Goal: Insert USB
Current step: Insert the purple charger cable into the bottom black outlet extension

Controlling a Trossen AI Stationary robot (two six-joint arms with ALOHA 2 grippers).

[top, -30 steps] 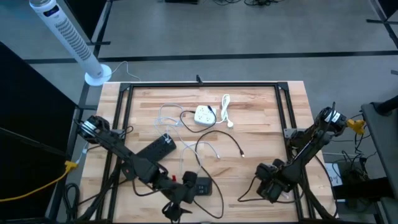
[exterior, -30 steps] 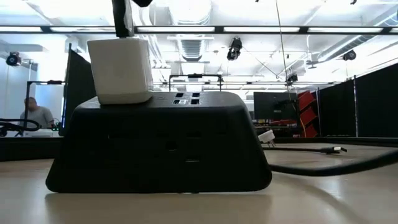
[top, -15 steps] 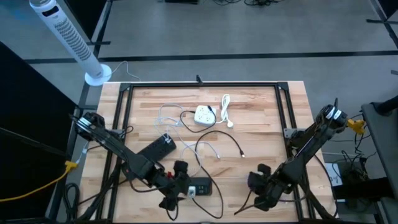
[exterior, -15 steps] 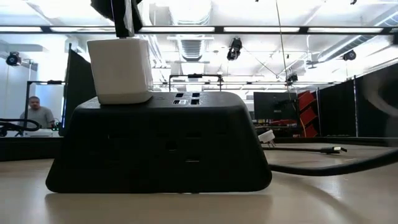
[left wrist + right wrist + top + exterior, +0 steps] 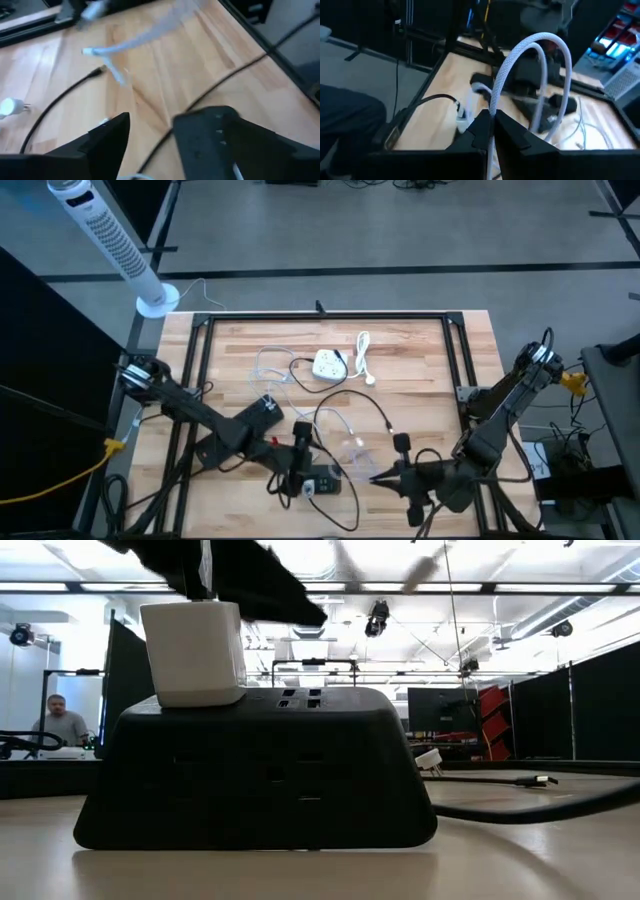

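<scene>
In the right wrist view my right gripper [image 5: 492,119] is shut on a white braided USB cable [image 5: 540,40] that arches up from it. In the high view this gripper [image 5: 382,476] hangs level near the table's front, right of the black power strip [image 5: 325,480]. My left gripper [image 5: 300,458] stands open just above the strip's far side, nothing between its fingers [image 5: 112,137]. In the low view the strip [image 5: 260,770] rests flat on the table with a white charger [image 5: 193,650] plugged into its top, beside the USB ports [image 5: 300,698]. My right gripper pinches the white braided cable [image 5: 495,102] between its two fingertips. The fingers come nearly level from the table's right side. The cable rises out of the hold, arches over, and drops in a slack loop [image 5: 547,107] toward the table.
A black cable [image 5: 60,105] and a thin white cable [image 5: 125,45] lie loose on the wood ahead of the left gripper. Farther back are a white power strip [image 5: 328,365], a coiled white cord [image 5: 362,352] and a black box [image 5: 252,418]. A black frame [image 5: 325,317] borders the table.
My right gripper has risen from the table, turned from pointing down to nearly level, and gone toward the table's left, drawing the white cable up into an arch. My left gripper has moved toward the far edge over the black power strip, staying open.
</scene>
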